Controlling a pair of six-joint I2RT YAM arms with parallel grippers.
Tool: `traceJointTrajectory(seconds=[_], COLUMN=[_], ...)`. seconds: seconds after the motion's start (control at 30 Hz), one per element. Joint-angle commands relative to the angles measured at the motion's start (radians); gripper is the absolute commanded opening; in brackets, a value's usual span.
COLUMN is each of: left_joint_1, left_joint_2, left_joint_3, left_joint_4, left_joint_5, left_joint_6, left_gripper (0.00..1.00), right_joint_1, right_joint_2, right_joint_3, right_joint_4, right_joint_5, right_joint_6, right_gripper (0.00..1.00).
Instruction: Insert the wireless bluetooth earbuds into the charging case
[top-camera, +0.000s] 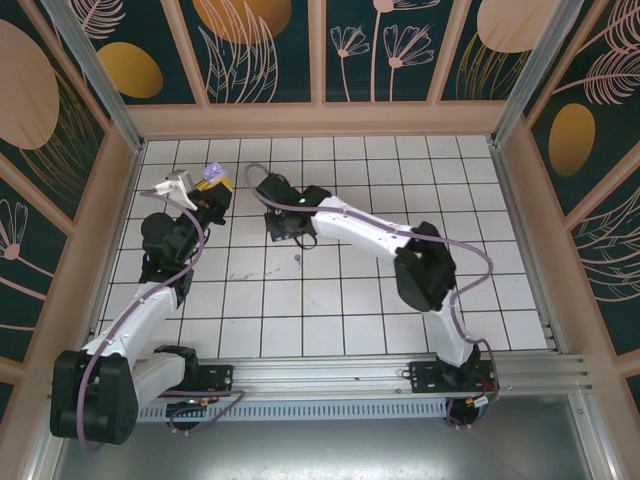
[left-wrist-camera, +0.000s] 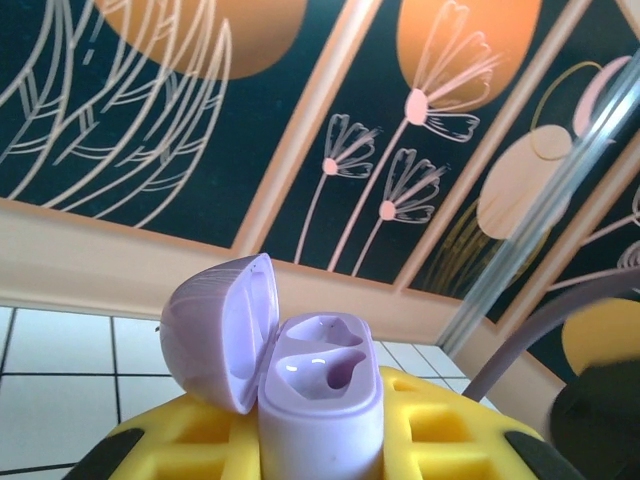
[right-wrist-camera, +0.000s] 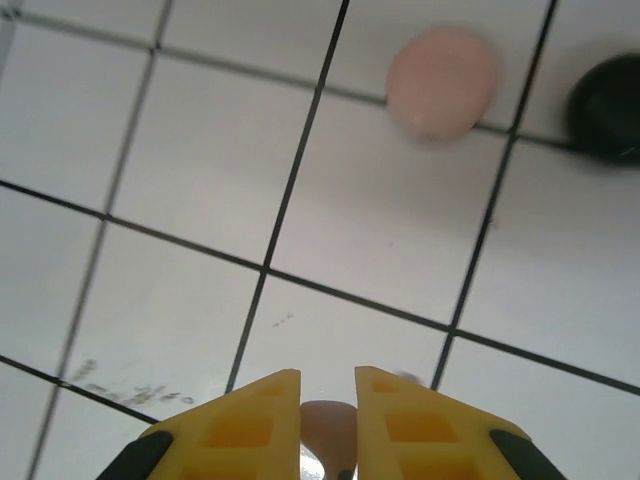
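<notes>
Right gripper (right-wrist-camera: 328, 400) is part open, a pinkish earbud (right-wrist-camera: 327, 432) below its fingertips, low over the tiles. Left gripper (left-wrist-camera: 320, 432) clamps the lilac charging case (left-wrist-camera: 322, 385), lid open. Risk: a shallow tip grip lets the earbud slip or twist. Fingers hide most of it; stem orientation unreadable

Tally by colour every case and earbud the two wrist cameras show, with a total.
Lilac: 1, the open lilac plastic charging case in the left gripper
Pink: 2, the round pink case on the tiles and the small pink earbud below the right gripper
Black: 1, the round black case on the tiles
Total: 4
</notes>
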Motion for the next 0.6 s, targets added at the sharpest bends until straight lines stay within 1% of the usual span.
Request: traceJointTrajectory(seconds=[0.0, 0.1, 0.23, 0.3, 0.47, 0.57], left_joint_1=[0.005, 0.002, -0.022, -0.052, -0.16, -0.203], left_joint_2=[0.024, 0.057, 0.081, 0.084, 0.102, 0.119], left_joint_3=[0.052, 0.05, 0.016, -0.006, -0.045, -0.089], left_joint_4=[0.006, 0.042, 0.117, 0.138, 0.16, 0.251], left_joint_5=[0.122, 0.193, 0.221, 0.214, 0.203, 0.23], left_joint_6=[0.031, 0.026, 0.027, 0.068, 0.231, 0.286], left_gripper=[0.0, 0.0, 0.0, 0.0, 0.0, 0.0], right_joint_1=[-0.031, -0.059, -0.09, -0.102, -0.116, -0.116], right_joint_2=[-0.108, -0.192, -0.309, -0.36, -0.475, -0.533], right_joint_3=[-0.058, -0.111, -0.174, -0.202, -0.259, -0.289], right_joint_4=[0.026, 0.05, 0.085, 0.101, 0.146, 0.179], right_joint_5=[0.05, 0.064, 0.073, 0.076, 0.081, 0.071], right_joint_6=[-0.014, -0.029, -0.057, -0.072, -0.114, -0.136], right_gripper=[0.17, 0.16, 0.16, 0.16, 0.16, 0.17])
